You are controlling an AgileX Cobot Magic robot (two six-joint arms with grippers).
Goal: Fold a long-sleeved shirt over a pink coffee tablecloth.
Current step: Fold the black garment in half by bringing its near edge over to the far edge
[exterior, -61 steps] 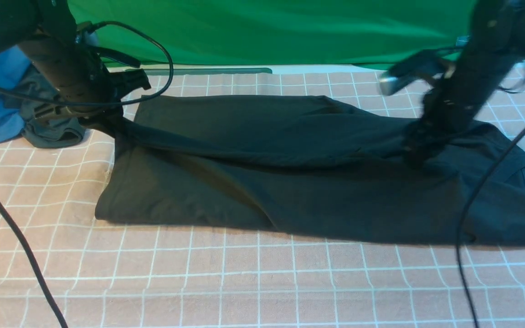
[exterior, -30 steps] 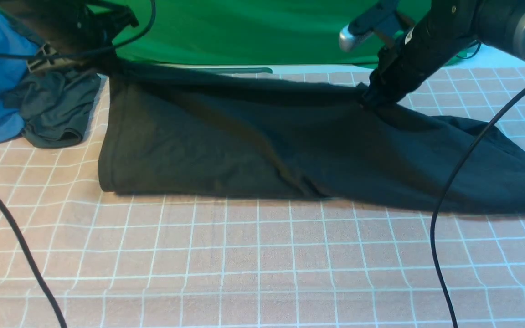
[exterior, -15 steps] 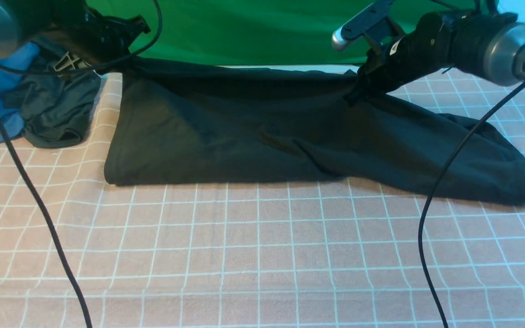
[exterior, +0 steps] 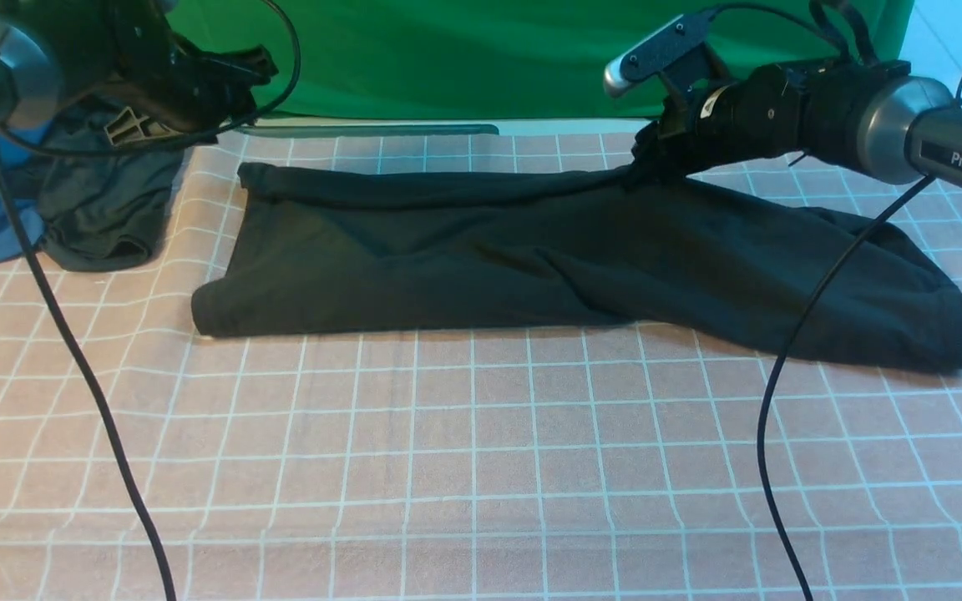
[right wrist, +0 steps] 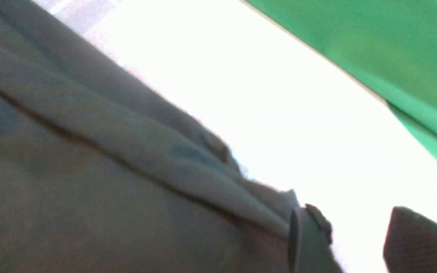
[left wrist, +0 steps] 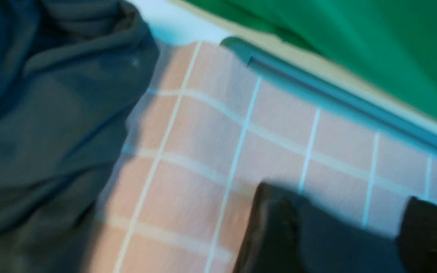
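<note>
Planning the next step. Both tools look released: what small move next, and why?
Probably lift the right tool straight up off the long-sleeved shirt. Its fingers stand apart at the shirt's far edge, nothing between them; the left tool is open too and clear of it. The shirt lies folded on the pink coffee tablecloth.

shirt [exterior: 531, 250]: black | tablecloth [exterior: 481, 459]: dusty pink, white grid | backdrop cloth [exterior: 448, 50]: bright green
</note>
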